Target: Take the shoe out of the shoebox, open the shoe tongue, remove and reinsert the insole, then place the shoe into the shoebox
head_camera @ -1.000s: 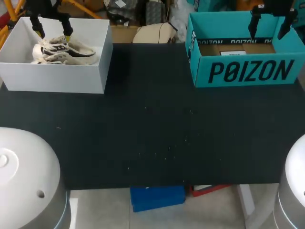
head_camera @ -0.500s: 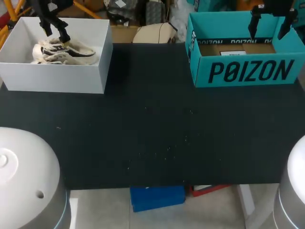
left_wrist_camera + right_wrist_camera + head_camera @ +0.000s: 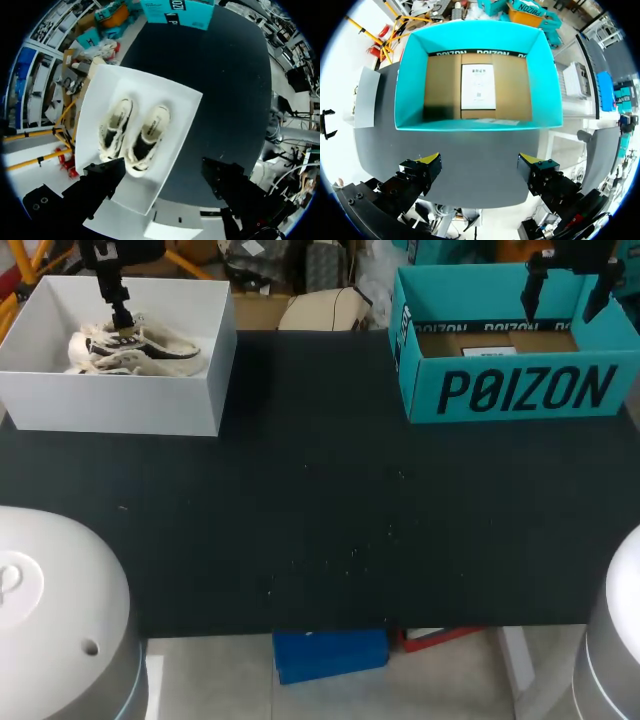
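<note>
Shoes [image 3: 150, 132] boxed, beneath left end effector [image 3: 162, 165]

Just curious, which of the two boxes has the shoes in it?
The white box on the left holds the shoes; the teal box holds none.

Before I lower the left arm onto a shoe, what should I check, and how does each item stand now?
1. Left end effector open: ok, fingers spread wide in the left wrist view.
2. Positioned over the shoes: ok, it hangs above the pair in the white box.
3. Shoes graspable: ok, both lie side by side, openings up.
4. Lined up on one shoe only: cannot tell, both shoes sit ahead of the fingers.
5. Right end effector out of the way: ok, open above the teal box, across the table.
</note>
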You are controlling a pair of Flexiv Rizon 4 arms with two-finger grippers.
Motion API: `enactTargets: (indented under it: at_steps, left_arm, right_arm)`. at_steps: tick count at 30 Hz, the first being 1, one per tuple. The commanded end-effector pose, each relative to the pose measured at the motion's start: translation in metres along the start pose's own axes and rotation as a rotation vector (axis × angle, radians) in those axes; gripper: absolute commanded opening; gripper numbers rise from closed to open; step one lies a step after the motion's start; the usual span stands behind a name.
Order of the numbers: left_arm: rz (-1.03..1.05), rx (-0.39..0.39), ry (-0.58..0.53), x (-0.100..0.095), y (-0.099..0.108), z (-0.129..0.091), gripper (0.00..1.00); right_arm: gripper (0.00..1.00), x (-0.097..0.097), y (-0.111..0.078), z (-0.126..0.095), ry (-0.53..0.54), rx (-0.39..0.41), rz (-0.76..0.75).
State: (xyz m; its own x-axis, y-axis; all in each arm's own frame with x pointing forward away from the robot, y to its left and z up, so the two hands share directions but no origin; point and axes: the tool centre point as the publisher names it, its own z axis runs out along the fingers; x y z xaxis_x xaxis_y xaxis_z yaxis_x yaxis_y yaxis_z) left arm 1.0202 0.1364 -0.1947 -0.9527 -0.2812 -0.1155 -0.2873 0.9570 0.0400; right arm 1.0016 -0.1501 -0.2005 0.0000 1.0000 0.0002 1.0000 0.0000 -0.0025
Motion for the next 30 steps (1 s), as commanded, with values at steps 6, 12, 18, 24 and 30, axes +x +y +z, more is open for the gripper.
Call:
enactTargets:
  at_steps: [6,12,18,24,30]
  left_arm:
    - [0.414,0.08,-0.072,-0.018,0.024,0.023,0.4]
    - [0.409,0.073,-0.07,-0.038,0.033,0.045,0.44]
    - [0.409,0.062,-0.074,-0.06,0.028,0.068,0.64]
    - [0.381,0.056,-0.065,-0.078,0.016,0.092,0.53]
    - [0.367,0.071,-0.044,-0.087,0.004,0.115,0.48]
  right_arm:
    - [1.0,0.0,0.0,0.0,0.0,0.0,0.0]
    - [1.0,0.0,0.0,0.0,0.0,0.0,0.0]
    - [1.0,0.0,0.0,0.0,0.0,0.0,0.0]
    - [1.0,0.0,0.0,0.0,0.0,0.0,0.0]
    - [1.0,0.0,0.0,0.0,0.0,0.0,0.0]
